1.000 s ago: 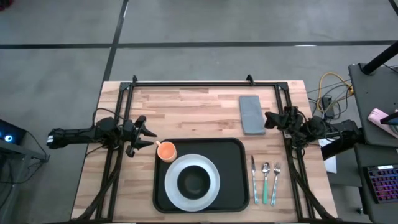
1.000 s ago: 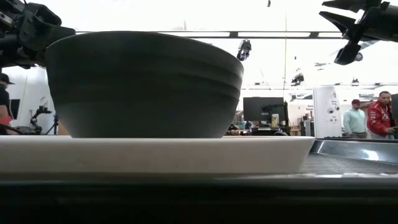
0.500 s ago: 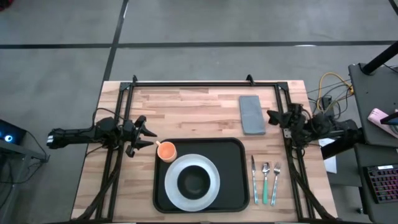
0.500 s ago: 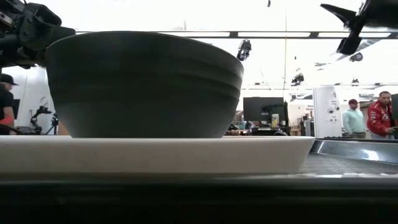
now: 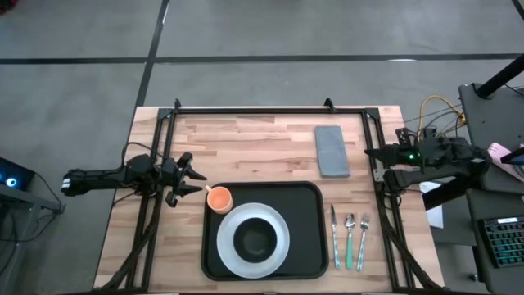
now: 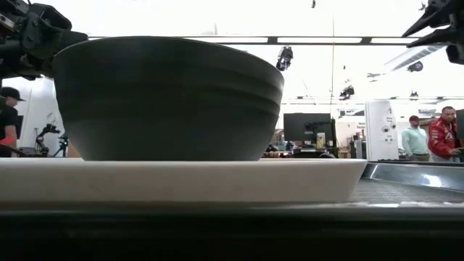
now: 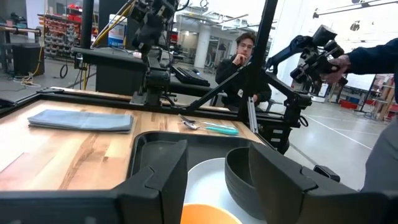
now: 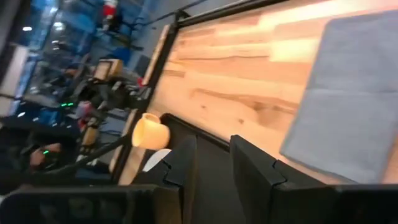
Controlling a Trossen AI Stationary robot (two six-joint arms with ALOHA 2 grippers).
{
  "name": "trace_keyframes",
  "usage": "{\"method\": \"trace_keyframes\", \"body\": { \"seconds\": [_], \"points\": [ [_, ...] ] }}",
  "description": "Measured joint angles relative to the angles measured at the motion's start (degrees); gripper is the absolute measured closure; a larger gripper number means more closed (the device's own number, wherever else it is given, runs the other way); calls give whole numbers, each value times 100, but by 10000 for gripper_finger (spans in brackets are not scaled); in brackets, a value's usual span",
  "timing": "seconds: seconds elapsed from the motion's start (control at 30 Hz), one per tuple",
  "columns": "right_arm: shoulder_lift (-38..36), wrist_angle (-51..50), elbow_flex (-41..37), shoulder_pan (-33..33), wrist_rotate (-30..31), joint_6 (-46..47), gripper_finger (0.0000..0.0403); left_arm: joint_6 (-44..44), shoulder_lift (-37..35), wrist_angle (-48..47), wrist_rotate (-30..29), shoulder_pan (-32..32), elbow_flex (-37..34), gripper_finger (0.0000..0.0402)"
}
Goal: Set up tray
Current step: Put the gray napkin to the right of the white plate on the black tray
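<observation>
1. The tray [image 5: 307, 215] lay on the counter [image 5: 246, 147], carrying plate [image 5: 278, 246], bowl [image 5: 255, 238] and cup [image 5: 219, 198].
2. My right jaws, apart and empty, hung beside the napkin [image 5: 331, 151]; my left jaws, apart, waited near the cup.
3. I judged napkin or cutlery [image 5: 348, 238] came next.

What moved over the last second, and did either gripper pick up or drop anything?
The right gripper pulled back from beside the napkin to the table's right edge, holding nothing. Nothing was picked up or dropped. The left gripper stayed open beside the orange cup. The tray, plate, bowl and cutlery have not moved.
</observation>
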Motion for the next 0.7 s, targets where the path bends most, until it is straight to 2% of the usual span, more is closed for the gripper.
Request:
{"method": "trace_keyframes", "body": {
  "seconds": [0.17, 0.4, 0.57, 0.7],
  "points": [
    [576, -143, 85, 0, 147, 549, 290, 0, 0, 0, -2, 0, 1, 251],
    [1323, -723, -35, 0, 139, 1709, 235, 0, 0, 2, -2, -1, 1, 251],
    [1558, -697, -233, 2, -61, 2355, 196, 0, 0, 0, -2, -2, 2, 251],
    [1596, -377, -515, 0, -248, 2637, 179, -1, 0, 0, -2, -1, 0, 251]
  ]
}}
